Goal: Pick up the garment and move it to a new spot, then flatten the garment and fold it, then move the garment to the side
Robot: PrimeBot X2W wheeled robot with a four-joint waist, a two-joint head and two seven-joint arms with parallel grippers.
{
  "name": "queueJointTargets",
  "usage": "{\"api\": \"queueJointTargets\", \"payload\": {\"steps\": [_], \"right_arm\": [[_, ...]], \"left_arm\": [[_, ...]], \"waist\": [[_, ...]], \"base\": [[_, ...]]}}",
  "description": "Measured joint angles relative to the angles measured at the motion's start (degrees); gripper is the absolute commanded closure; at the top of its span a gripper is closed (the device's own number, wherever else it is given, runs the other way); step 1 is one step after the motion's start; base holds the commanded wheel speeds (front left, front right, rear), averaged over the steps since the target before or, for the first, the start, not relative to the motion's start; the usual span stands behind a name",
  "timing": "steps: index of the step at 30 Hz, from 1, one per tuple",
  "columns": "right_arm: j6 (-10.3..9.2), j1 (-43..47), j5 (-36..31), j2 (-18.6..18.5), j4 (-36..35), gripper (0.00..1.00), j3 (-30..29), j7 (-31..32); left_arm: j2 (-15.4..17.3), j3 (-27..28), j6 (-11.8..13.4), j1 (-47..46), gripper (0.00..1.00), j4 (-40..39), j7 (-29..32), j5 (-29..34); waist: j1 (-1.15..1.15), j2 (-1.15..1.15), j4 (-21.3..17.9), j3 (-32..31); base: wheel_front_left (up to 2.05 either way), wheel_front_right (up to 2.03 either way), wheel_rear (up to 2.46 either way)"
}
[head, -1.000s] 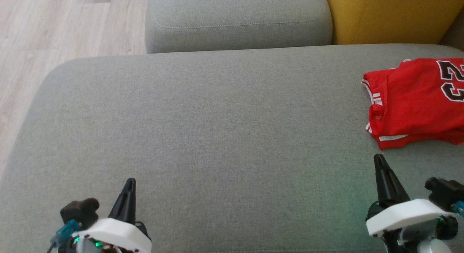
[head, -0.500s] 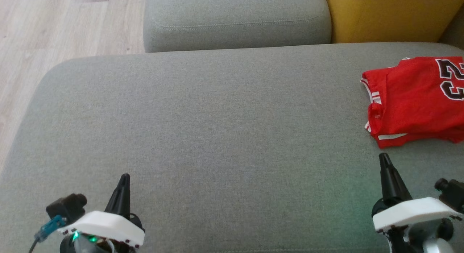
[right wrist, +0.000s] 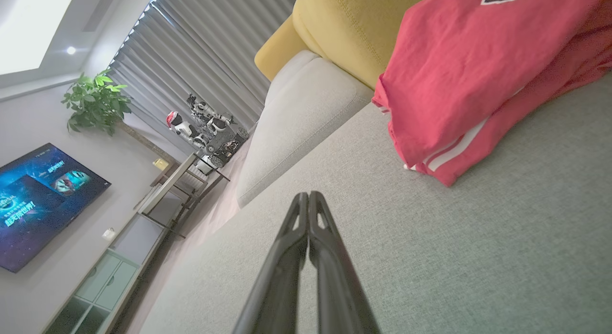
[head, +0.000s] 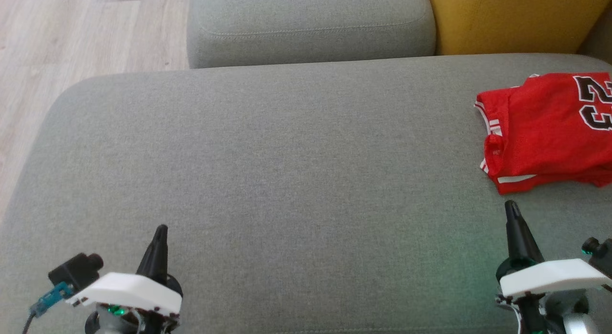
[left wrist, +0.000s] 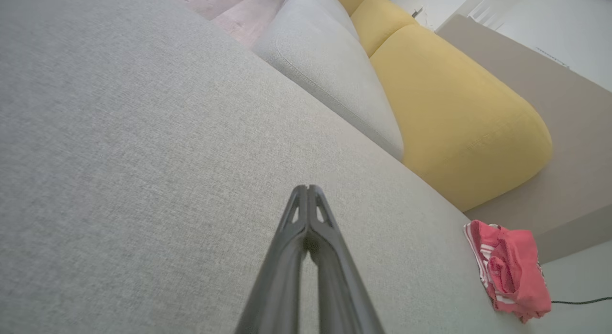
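1. Big grey fabric sofa seat (head: 287,157): wide bare surface, prob. why the folding is done here.
2. Mustard-yellow back cushion (head: 516,18): behind, far right.
3. Red folded T-shirt garment (head: 545,128) w/ red-white striped trim: lies in layers at the seat's right end. Looks parked aside, so task seems nearly done.
4. Left gripper (head: 161,227) & right gripper (head: 511,203): fingers pressed together, holding nothing. Right tip near the shirt's front edge, not touching.
5. Writing: black "23" on shirt. Wall TV (right wrist: 43,200) text too small to read.
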Motion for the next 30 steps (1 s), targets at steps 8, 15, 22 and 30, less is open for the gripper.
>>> {"api": "queueJointTargets", "payload": {"steps": [8, 15, 22, 30], "right_arm": [[0.0, -0.98, 5.38, -0.02, 1.08, 1.0, -0.32, 0.07], [0.0, -1.1, 9.34, -0.03, 1.65, 1.0, -0.62, 0.23], [0.0, -2.33, 14.02, -0.04, 2.5, 1.0, -1.03, 0.31], [0.0, -2.7, 19.35, -0.04, 3.48, 1.0, -1.64, 0.73]], "left_arm": [[-0.85, 1.66, -1.12, -0.39, 1.0, 0.59, 1.22, -4.81], [-1.23, 3.19, -1.68, -0.64, 1.0, 0.94, 2.24, -8.32], [-1.78, 4.12, -2.65, -1.52, 1.0, 1.24, 3.23, -12.46], [-2.72, 5.59, -3.67, -1.57, 1.0, 1.53, 4.26, -17.11]], "waist": [[0.0, 0.0, -0.15, 0.13], [0.0, 0.0, -0.27, 0.23], [0.0, 0.0, -0.4, 0.34], [0.0, 0.0, -0.55, 0.47]], "base": [[0.0, 0.0, 0.0], [0.0, 0.0, 0.0], [0.0, 0.0, 0.0], [0.0, 0.0, 0.0]]}}
